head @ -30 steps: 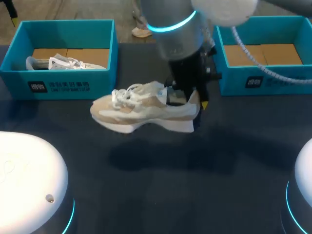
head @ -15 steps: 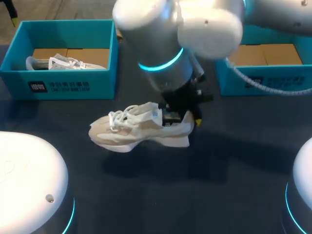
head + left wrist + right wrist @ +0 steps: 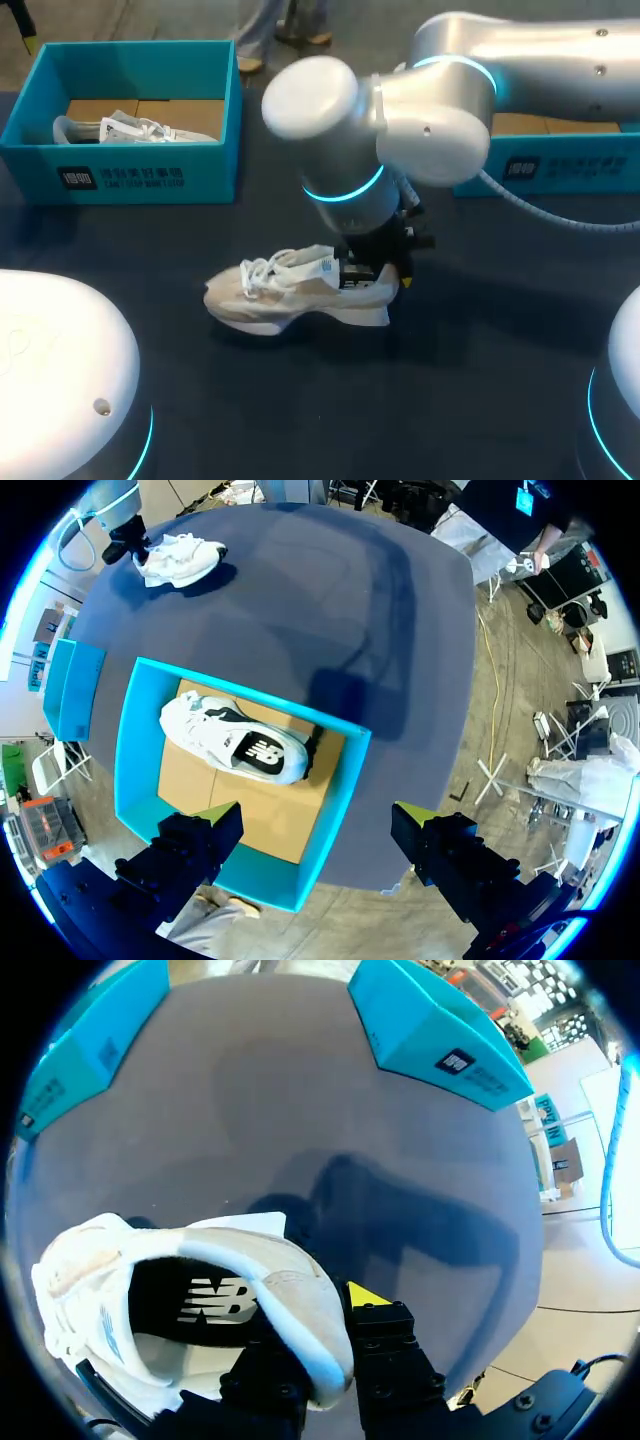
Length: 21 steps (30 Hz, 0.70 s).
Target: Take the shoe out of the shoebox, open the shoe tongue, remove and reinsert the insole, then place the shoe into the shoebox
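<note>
Down from mid-air within the last second and now sole-first at the table (image 3: pixel 420 400), touching or nearly so: beige shoe (image 3: pixel 295 290), toe toward the left shoebox (image 3: pixel 130 175), clear of it and of the right shoebox (image 3: pixel 560 168). Gripped at the heel collar by the right jaws, one finger inside the opening, one outside. Left jaws spread wide, holding nothing, hanging over the left shoebox and the white shoe (image 3: pixel 235 742) inside. Removal step judged all but done; tongue and insole next.
</note>
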Motion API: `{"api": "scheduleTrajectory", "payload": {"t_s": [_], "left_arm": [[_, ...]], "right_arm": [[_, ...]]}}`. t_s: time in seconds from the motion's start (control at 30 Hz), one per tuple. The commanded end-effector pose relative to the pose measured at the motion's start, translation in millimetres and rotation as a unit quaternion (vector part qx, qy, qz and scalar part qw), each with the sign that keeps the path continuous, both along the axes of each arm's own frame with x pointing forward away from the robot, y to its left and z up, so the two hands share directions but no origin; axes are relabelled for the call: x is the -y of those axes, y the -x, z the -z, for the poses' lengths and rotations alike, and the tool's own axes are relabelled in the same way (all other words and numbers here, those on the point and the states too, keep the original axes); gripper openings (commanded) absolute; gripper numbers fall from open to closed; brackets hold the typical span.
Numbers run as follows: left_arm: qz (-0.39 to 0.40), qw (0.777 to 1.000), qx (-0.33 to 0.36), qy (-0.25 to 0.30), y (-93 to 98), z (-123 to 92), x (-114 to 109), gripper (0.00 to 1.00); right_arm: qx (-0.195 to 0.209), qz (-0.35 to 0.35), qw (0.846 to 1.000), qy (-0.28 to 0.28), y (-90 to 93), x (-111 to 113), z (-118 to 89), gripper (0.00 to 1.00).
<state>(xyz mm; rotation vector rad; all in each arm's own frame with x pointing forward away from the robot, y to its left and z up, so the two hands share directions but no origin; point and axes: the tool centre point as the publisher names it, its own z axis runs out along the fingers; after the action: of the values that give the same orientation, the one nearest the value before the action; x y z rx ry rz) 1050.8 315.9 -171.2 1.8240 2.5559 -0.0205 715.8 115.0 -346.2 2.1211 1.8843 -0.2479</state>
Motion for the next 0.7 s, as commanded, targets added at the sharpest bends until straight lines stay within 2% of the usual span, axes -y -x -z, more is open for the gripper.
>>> {"api": "scheduleTrajectory", "payload": {"t_s": [0.03,0.33,0.53,0.57,0.6,0.63,0.7], "left_arm": [[0.001,1.000,0.000,-0.001,0.7,-0.3,-0.3,1.00],[0.001,1.000,0.000,-0.001,0.7,-0.3,-0.3,1.00],[0.001,1.000,0.000,-0.001,0.7,-0.3,-0.3,1.00],[0.001,1.000,0.000,-0.001,0.7,-0.3,-0.3,1.00],[0.001,1.000,0.000,-0.001,0.7,-0.3,-0.3,1.00],[0.001,1.000,0.000,-0.001,0.7,-0.3,-0.3,1.00],[0.001,1.000,0.000,-0.001,0.7,-0.3,-0.3,1.00]], "right_arm": [[0.004,0.016,1.000,0.011,1.8,-9.4,13.9,0.00],[-0.001,0.015,0.999,0.047,-5.4,-10.4,36.2,0.00],[-0.004,0.027,0.999,0.046,-6.8,-9.7,40.8,0.00],[-0.005,0.029,0.998,0.046,-6.7,-9.8,40.8,0.27],[-0.005,0.032,0.998,0.047,-5.9,-9.7,39.8,0.78],[-0.004,0.033,0.998,0.047,-4.8,-10.0,37.1,1.00],[-0.001,0.034,0.998,0.049,-3.2,-10.9,32.8,1.00]]}}
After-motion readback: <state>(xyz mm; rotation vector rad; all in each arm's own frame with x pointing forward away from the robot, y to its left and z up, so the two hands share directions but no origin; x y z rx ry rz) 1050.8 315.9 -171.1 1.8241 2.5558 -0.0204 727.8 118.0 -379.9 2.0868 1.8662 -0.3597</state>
